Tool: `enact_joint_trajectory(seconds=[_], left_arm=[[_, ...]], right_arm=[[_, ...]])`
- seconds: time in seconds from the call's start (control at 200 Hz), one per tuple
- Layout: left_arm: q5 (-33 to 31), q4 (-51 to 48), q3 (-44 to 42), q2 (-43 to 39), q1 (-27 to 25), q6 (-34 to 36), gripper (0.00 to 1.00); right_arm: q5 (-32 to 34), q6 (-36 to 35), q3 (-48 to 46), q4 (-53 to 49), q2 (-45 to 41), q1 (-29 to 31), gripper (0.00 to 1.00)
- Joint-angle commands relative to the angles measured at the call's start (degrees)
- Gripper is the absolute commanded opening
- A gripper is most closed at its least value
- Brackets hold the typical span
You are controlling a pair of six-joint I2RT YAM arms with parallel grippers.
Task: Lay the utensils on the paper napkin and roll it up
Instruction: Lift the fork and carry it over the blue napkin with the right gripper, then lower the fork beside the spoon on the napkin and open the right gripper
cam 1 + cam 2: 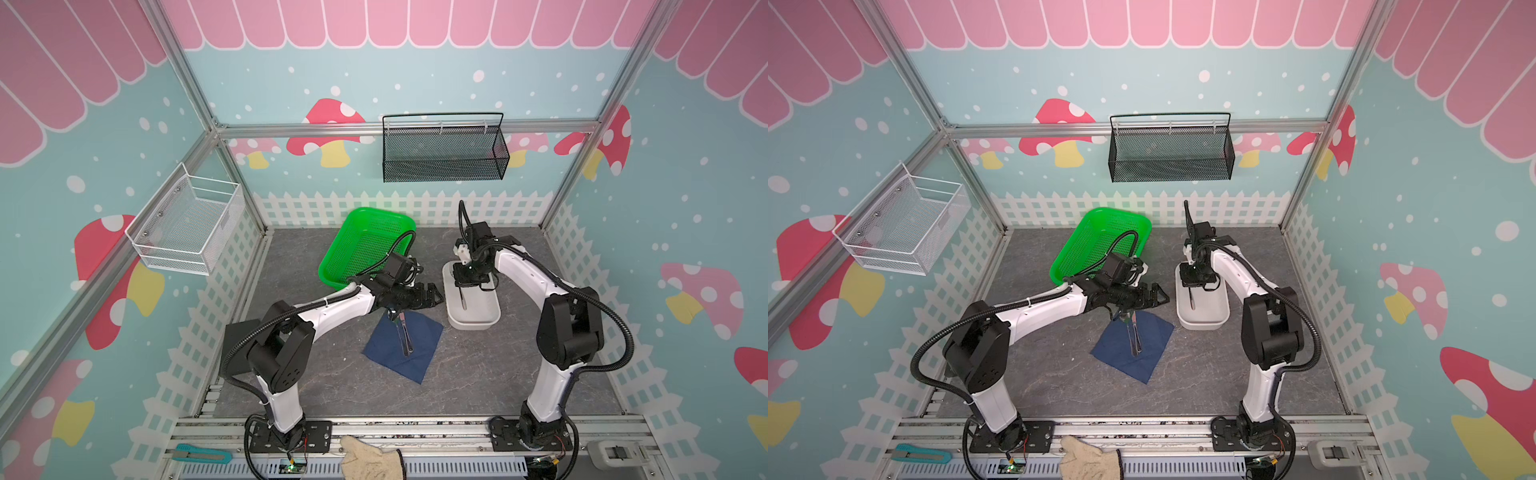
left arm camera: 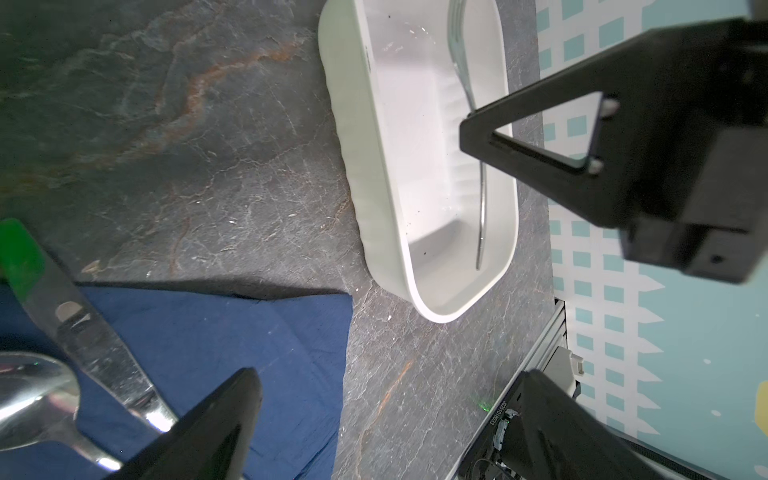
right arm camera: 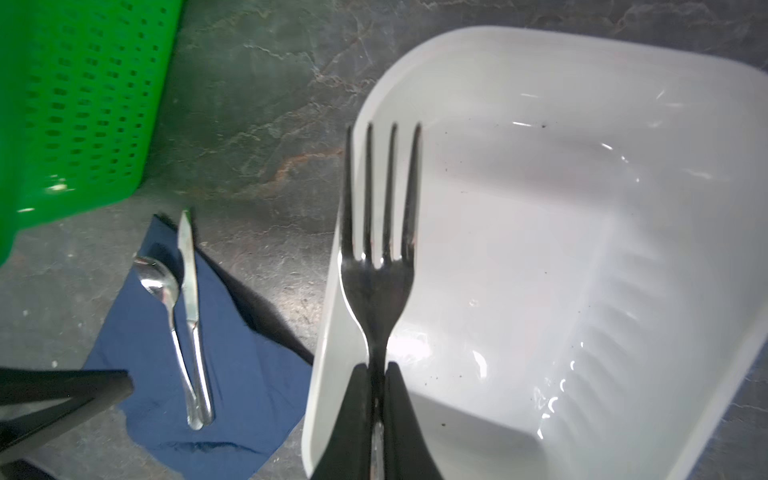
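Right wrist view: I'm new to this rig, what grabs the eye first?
The right gripper pinching a silver fork at the white tub. Beside the tub, a spoon and knife lie side by side on the navy napkin, the bright green basket behind them.

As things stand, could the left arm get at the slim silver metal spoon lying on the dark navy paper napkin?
Probably yes: the open left gripper hovers close to the spoon, nothing covers it, though a silver knife lies close alongside.
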Motion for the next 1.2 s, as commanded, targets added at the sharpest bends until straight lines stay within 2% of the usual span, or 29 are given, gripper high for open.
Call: enact_joint_trajectory(seconds=[0.0,0.285,0.69,1.006,1.191], left_arm=[[-2.0,1.3,-1.6,-3.0,0.1,0.1,1.0],[-6.1,2.4,-9.6,-11.2,0.8,-1.5,0.99],[-11.1,2.3,-25.6,-26.9,5.3,-4.0,0.99],[-12.1,1.8,-29.6,-31.4,7.5,-3.7,0.99],[-11.8,1.5,-29.9,-31.7,8.4,-3.4,0.99]], right_arm=[[-3.6,0.8,-1.0,-1.4,-3.2,1.3,0.08],[-4.1,5.1,-2.3,0.8,-3.3,10.9,0.08],[-6.9,13.5,-7.8,10.3,0.7,20.8,0.08],[-7.7,19.9,-10.2,17.5,5.4,27.2,0.08],[-7.8,21.5,-10.3,19.2,7.6,28.7,0.08]])
